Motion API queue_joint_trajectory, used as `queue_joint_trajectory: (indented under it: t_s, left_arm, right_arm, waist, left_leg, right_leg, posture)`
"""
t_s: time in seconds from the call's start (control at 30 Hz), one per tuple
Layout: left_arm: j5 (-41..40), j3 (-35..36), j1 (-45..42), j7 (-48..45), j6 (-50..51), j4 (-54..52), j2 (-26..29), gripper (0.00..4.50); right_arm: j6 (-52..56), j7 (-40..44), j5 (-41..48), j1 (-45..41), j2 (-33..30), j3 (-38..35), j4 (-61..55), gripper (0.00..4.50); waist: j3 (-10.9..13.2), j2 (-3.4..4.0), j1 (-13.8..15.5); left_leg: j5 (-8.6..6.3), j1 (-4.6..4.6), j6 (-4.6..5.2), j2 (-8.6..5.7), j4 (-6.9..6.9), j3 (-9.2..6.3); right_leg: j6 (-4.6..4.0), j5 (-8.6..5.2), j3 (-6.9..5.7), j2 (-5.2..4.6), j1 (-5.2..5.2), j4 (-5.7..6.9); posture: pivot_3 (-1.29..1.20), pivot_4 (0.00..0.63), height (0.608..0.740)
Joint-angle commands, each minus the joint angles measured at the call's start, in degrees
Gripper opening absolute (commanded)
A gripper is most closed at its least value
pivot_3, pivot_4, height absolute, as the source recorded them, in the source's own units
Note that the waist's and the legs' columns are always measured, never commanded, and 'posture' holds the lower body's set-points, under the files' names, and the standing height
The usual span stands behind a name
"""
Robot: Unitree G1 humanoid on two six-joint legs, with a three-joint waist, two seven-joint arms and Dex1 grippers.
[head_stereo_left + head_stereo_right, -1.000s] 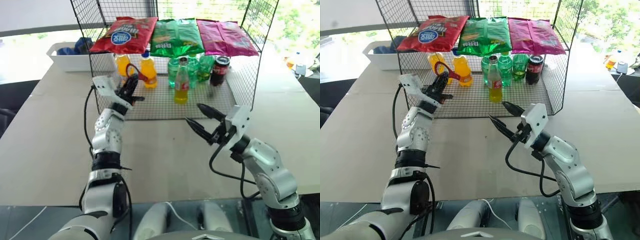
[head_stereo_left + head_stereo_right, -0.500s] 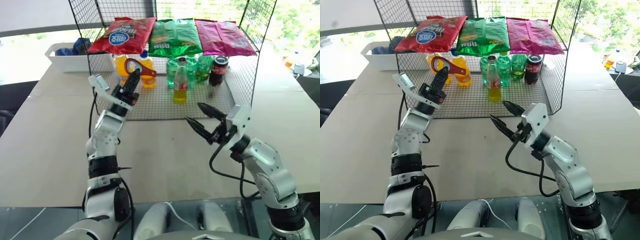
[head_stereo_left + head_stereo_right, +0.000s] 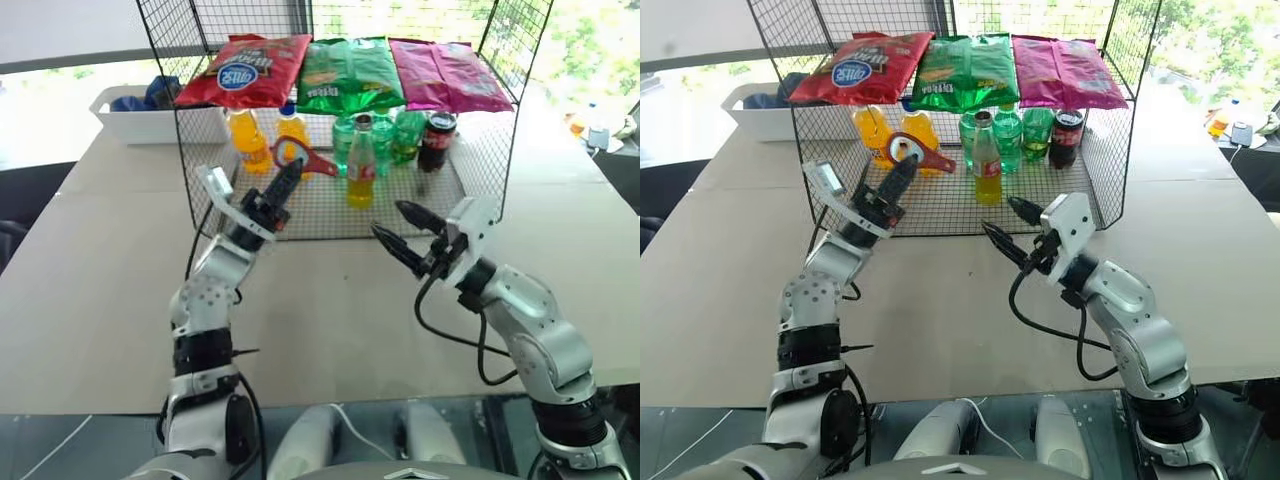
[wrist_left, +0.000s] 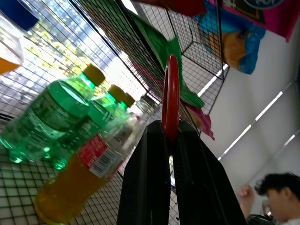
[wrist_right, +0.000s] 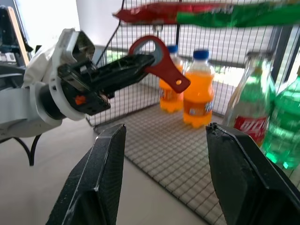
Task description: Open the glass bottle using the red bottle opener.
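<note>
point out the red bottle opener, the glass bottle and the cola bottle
red bottle opener (image 3: 303, 157), left eye view, on its ring-shaped head
glass bottle (image 3: 362, 178), left eye view, on the red label round its middle
cola bottle (image 3: 438, 142), left eye view, on its dark body

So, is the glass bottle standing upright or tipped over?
Upright. The glass bottle stands on the wire shelf with its neck pointing straight up, beside the green bottles.
</note>
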Motion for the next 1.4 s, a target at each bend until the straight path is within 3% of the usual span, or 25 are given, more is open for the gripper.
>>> queue_joint_trajectory:
  t_s: [0.03, 0.33, 0.7, 0.8, 0.93, 1.27, 1.37, 1.4]
  left_arm:
    - [-0.84, -4.9, 1.66, -6.87, 4.64, -5.48, 3.63, 0.06]
    - [0.13, -13.05, 3.03, -21.22, 11.09, -6.81, 12.02, 0.06]
    - [1.33, -15.91, 3.72, -26.43, 12.63, -6.99, 13.61, 0.06]
    - [1.86, -16.12, 3.81, -26.71, 12.44, -6.74, 13.49, 0.0]
    - [1.18, -16.45, 4.42, -27.91, 13.73, -7.32, 14.05, 0.0]
    - [0.71, -17.43, 4.31, -26.8, 18.77, -7.19, 15.2, 0.0]
    - [2.98, -16.91, 4.15, -25.63, 15.22, -6.88, 13.68, 0.0]
    - [3.81, -16.48, 3.8, -24.91, 13.84, -6.32, 13.0, 0.35]
  right_arm:
    - [8.49, 0.42, 5.17, -0.3, -2.18, -0.05, -4.38, 2.73]
    - [23.2, 2.33, 20.82, 1.11, -7.09, -3.48, -8.52, 2.73]
    - [29.08, 1.13, 32.09, 0.84, -9.41, -5.3, -10.42, 2.73]
    - [28.96, 1.12, 32.2, 0.88, -9.92, -4.74, -10.34, 1.94]
    - [28.93, 0.67, 33.0, 0.7, -9.75, -4.61, -10.04, 0.04]
    - [31.89, -0.57, 37.78, 1.04, -10.61, -4.55, -10.04, 0.04]
    - [32.4, -1.74, 39.19, 1.34, -10.44, -4.96, -9.6, 0.04]
    - [32.02, -2.57, 39.1, 1.46, -10.02, -5.28, -9.29, 0.01]
  waist:
    - [0.0, 0.01, -0.01]
    - [0.02, 0.02, 0.06]
    - [0.02, 0.03, 0.12]
    - [0.02, 0.03, 0.12]
    - [0.02, 0.02, 0.12]
    - [0.03, 0.03, 0.14]
    - [0.03, 0.04, 0.17]
    - [0.03, 0.04, 0.21]
  left_leg:
    - [0.0, -0.01, 0.0, 0.0, -0.01, 0.0]
    - [-0.01, 0.0, 0.01, 0.0, -0.03, 0.0]
    - [-0.01, 0.0, 0.02, 0.03, -0.05, -0.01]
    - [-0.01, -0.01, 0.02, 0.02, -0.06, 0.0]
    - [-0.01, -0.01, 0.02, 0.02, -0.06, 0.0]
    - [-0.02, -0.01, 0.03, 0.02, -0.07, -0.01]
    - [-0.02, -0.01, 0.03, 0.02, -0.07, 0.0]
    - [-0.02, -0.01, 0.03, 0.02, -0.07, -0.01]
  right_leg:
    - [0.0, 0.0, 0.0, 0.0, 0.0, -0.01]
    - [0.0, 0.0, 0.0, -0.02, 0.01, -0.06]
    - [0.0, 0.0, 0.0, -0.2, 0.01, -0.09]
    - [0.0, 0.0, 0.0, -0.24, 0.01, -0.1]
    - [0.0, 0.0, -0.01, -0.25, 0.02, -0.1]
    - [0.0, 0.0, -0.01, -0.26, 0.02, -0.13]
    - [0.0, 0.0, -0.01, -0.26, 0.01, -0.12]
    - [0.0, 0.0, -0.01, -0.26, 0.02, -0.12]
  posture:
    - [0.0, 0.15, 0.74]
    - [0.0, 0.15, 0.74]
    - [0.0, 0.15, 0.74]
    - [0.0, 0.15, 0.74]
    - [0.0, 0.15, 0.74]
    - [0.0, 0.15, 0.74]
    - [0.0, 0.15, 0.74]
    - [0.0, 0.15, 0.74]
